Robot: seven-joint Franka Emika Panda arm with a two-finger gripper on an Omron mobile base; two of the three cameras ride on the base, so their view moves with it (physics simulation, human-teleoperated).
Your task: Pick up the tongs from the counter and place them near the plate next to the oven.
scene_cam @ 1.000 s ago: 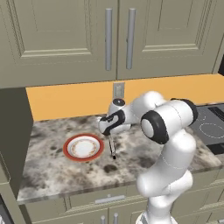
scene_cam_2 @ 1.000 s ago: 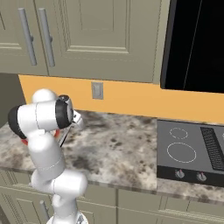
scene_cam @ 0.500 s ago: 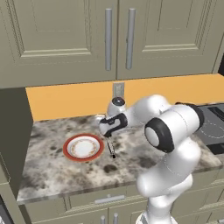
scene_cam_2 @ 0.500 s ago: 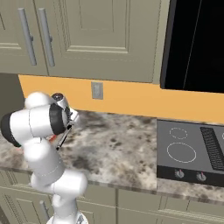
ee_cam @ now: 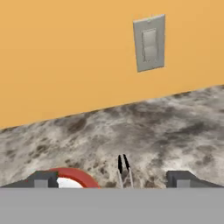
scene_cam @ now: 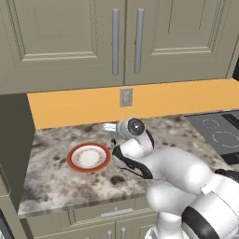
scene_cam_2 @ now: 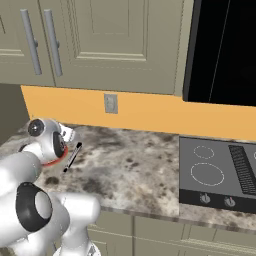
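Spread wide, my gripper (ee_cam: 112,181) hangs low over the worktop (ee_cam: 175,131), its fingertips (ee_cam: 43,178) well apart; the tongs (ee_cam: 124,170) lie between them on the stone, just beside the plate (ee_cam: 76,177); the oven (scene_cam_2: 215,170) sits well off to my right.

Arm: white with dark joints; rises from lower right in the left base view, bends forward and low toward the back wall.
Wrist: round white joint with a dark cap, seen from both base views, tilted down.
Hand (ee_cam: 111,180): held low, pointing along the surface toward the wall.
Fingers (ee_cam: 42,179): two dark grey tips, set wide apart, one at each lower side of the hand view.
Grip: spread, nothing touching either tip.
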